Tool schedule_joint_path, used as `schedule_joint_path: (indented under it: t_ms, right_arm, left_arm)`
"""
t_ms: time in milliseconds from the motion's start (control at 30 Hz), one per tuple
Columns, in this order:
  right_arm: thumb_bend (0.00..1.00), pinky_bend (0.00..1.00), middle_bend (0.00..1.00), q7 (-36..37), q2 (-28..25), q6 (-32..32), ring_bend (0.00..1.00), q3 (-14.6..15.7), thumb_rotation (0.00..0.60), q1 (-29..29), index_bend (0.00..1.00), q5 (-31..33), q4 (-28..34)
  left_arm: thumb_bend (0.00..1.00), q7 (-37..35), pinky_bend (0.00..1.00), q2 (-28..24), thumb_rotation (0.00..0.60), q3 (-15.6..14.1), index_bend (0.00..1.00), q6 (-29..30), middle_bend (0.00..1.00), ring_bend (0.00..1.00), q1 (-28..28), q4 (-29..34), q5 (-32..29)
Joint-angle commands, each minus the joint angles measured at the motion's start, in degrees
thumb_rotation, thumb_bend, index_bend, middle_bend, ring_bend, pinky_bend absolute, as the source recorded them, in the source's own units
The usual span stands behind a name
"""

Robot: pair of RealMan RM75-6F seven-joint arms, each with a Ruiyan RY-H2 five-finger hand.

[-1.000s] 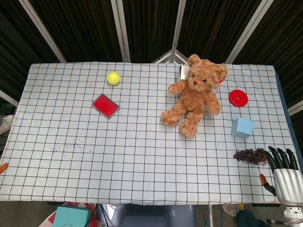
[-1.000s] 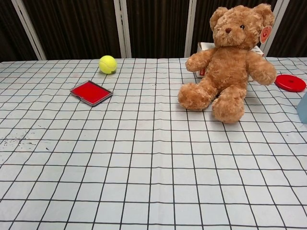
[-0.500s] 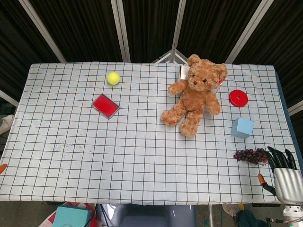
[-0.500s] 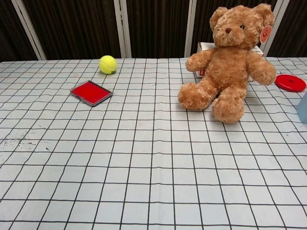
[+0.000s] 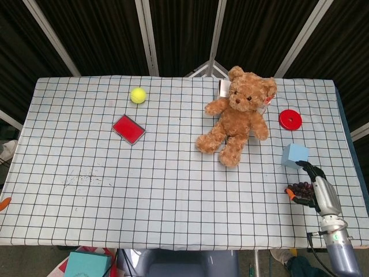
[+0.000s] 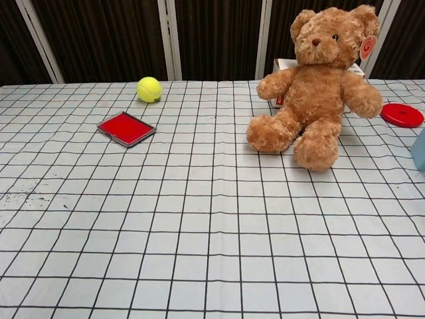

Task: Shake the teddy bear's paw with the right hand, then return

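The right hand (image 5: 313, 187) shows edge-on over the table's near right corner, just above a bunch of dark grapes (image 5: 298, 189); its fingers and thumb are apart. The teddy bear (image 5: 236, 115) sits well apart, propped against a white box (image 6: 284, 68).

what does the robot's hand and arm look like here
But for the left hand's orange thumb tip at the left edge, only the right hand shows, in the head view: black fingers, a silver-grey metal back, an orange-red tip by the thumb side. The grey-blue forearm below has a small green light and a thin black cable.
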State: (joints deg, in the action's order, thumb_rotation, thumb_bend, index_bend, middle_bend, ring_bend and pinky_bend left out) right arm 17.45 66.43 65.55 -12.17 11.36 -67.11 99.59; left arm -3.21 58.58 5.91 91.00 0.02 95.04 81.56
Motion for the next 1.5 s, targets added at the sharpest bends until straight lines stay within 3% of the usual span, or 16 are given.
schedule_joint_path:
  t_ms: [33,467,1033,1500]
  right_arm:
    - [0.31,0.0,0.16,3.64,1.42,-6.06,0.19,-4.46,0.6,4.21,0.2,7.4,-1.23]
    - [0.31,0.0,0.17,3.08,9.37,-17.08,0.19,-9.69,0.6,13.93,0.2,21.3,-13.86]
    - [0.31,0.0,0.22,-6.76,17.79,-17.82,0.21,-14.33,0.6,25.58,0.22,33.62,-24.67]
    - [0.31,0.0,0.32,-12.13,22.21,-18.66,0.25,-15.18,0.6,30.23,0.28,39.96,-32.11]
  left_arm:
    - [0.2,0.04,0.19,0.0,0.6,0.06,0.25,0.01,0.11,0.06,0.06,-0.01,-0.2]
    - [0.2,1.29,0.19,0.38,0.6,0.48,0.25,0.26,0.11,0.06,0.1,0.15,-1.05]
    - [0.2,-0.05,0.19,-0.24,0.6,0.98,0.25,0.2,0.12,0.06,0.49,-0.09,-2.31]
    - [0.2,-0.47,0.19,-0.53,0.6,1.21,0.25,-0.25,0.12,0.06,0.55,-0.14,-3.08]
